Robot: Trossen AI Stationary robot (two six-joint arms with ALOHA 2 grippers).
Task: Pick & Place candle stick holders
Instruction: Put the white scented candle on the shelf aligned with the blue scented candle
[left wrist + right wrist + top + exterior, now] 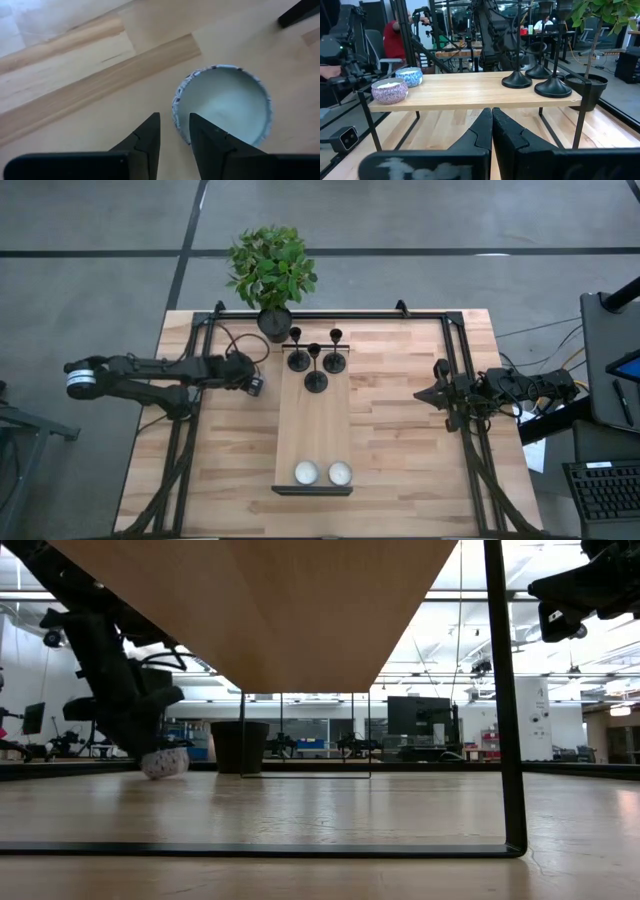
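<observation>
High view: three holders [316, 358] stand clustered at the plant end of a raised shelf [312, 430]. They look rigid, light and bottom-heavy; grip the stem low. Left tool [174, 131], narrow, straddles a candle tin's [225, 102] rim on the worktop; right tool [492, 120] closed, empty.

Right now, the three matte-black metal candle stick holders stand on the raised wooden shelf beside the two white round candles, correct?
No. The candle stick holders stand on the raised wooden shelf at the end by the green potted plant; the two white round candles sit at the opposite end, as the high view shows.
</observation>
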